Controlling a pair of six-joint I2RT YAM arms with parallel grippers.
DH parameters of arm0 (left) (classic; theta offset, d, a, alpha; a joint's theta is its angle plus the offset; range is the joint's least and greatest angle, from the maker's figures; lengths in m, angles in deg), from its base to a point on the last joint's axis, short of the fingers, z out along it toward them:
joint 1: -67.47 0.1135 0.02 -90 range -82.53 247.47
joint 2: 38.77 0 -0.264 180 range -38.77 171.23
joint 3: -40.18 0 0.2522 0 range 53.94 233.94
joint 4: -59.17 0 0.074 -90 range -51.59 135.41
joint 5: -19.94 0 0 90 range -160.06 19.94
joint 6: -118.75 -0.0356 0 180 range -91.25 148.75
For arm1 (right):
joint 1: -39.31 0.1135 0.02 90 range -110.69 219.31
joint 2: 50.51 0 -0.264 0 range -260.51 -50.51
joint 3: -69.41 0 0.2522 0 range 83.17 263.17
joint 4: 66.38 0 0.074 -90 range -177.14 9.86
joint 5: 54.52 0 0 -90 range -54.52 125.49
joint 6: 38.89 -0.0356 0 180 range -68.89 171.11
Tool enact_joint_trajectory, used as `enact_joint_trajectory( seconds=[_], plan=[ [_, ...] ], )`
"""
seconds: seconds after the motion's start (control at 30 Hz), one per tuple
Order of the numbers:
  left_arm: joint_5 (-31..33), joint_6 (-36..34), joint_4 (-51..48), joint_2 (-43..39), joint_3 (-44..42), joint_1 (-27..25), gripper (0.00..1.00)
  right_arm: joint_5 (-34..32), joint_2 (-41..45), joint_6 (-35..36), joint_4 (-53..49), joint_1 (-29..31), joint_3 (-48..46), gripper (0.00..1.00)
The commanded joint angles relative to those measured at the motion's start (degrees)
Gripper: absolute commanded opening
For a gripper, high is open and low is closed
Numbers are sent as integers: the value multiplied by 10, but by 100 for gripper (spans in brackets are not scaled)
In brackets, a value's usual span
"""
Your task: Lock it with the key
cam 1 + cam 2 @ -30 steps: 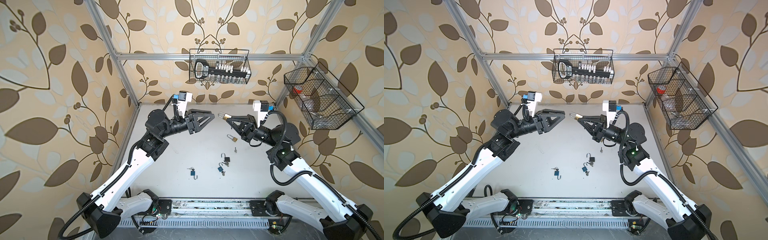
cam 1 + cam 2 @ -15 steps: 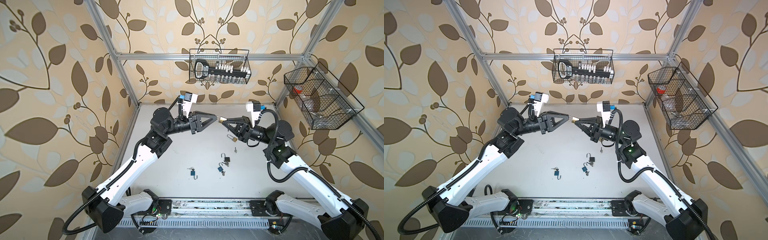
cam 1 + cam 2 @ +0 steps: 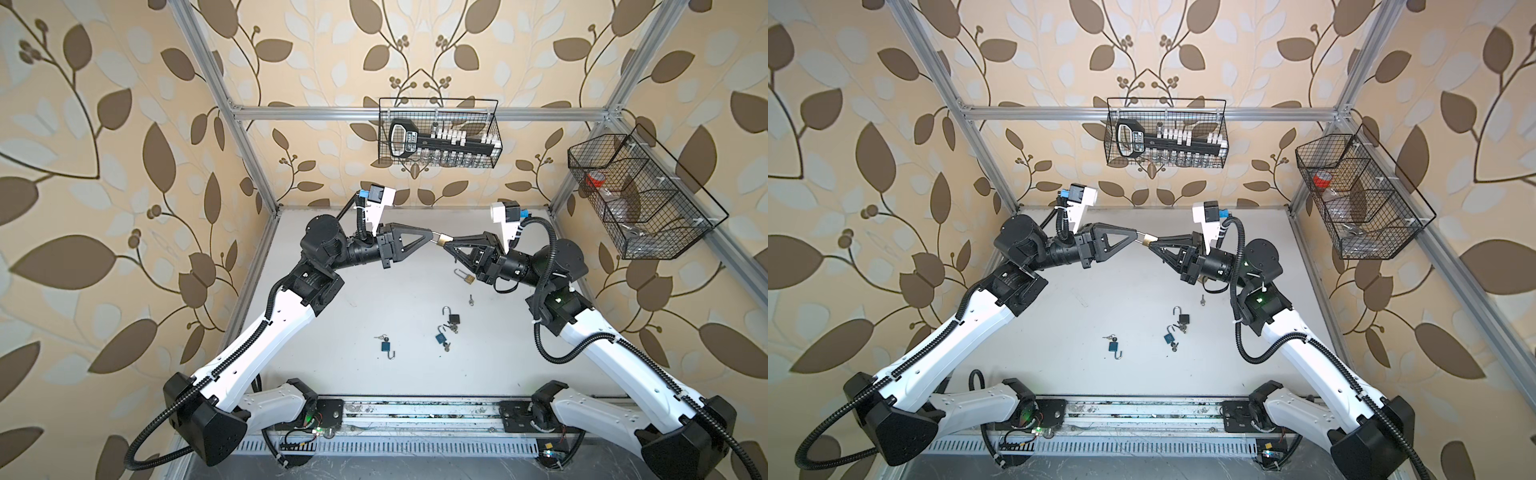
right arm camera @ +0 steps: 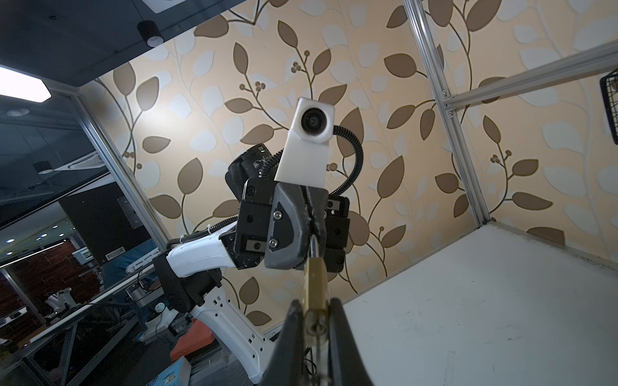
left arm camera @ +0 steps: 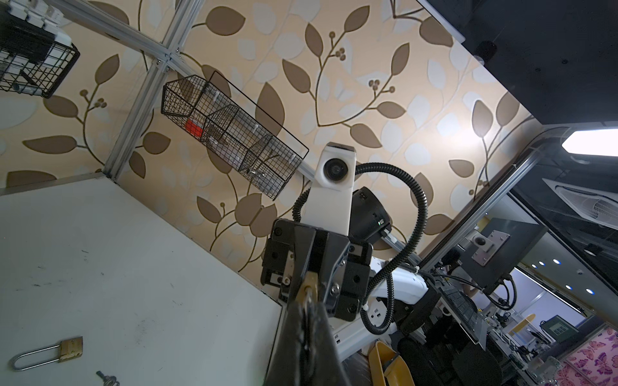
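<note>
Both arms now meet high over the desk (image 3: 332, 340), where a second ago they were apart, and the left tool (image 3: 431, 237) is no longer wide. It is clenched on the thin metal shackle (image 4: 313, 246) of the brass padlock (image 3: 444, 239). The right tool (image 3: 452, 241) is grasping the padlock's yellow body tight. So the padlock hangs in the air between the two tools. A loose key (image 3: 471, 298) lies on the desk below, near a second lock (image 3: 465, 276). I think the job now is to push the shackle straight into the body. Both tools should stay in one line and push slowly without twisting, or the padlock may slip.
</note>
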State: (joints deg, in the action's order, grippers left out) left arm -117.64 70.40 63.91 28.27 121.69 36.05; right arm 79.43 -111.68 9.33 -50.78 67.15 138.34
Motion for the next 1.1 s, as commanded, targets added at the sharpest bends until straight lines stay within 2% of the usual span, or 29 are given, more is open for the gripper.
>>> enact_joint_trajectory(
  seconds=[0.0,0.2,0.57,0.77,0.87,1.0,1.07],
  plan=[
    [-24,-24,20,-2,20,0,0,26,-9,-31,32,2,29,0],
    [-46,-47,9,10,25,-23,0,31,-19,-44,45,9,39,0],
    [-53,-57,-6,30,20,-70,0,-5,-31,10,14,12,56,0],
    [-55,-47,0,39,5,-83,0,25,-57,-50,85,12,65,0],
    [-57,-42,6,41,-1,-84,0,25,-60,-55,91,16,65,0],
    [-58,-36,7,47,-3,-88,0,-23,-46,14,29,25,67,0],
    [-62,-33,9,51,-4,-90,0,-45,-36,25,27,28,61,0]
  ],
)
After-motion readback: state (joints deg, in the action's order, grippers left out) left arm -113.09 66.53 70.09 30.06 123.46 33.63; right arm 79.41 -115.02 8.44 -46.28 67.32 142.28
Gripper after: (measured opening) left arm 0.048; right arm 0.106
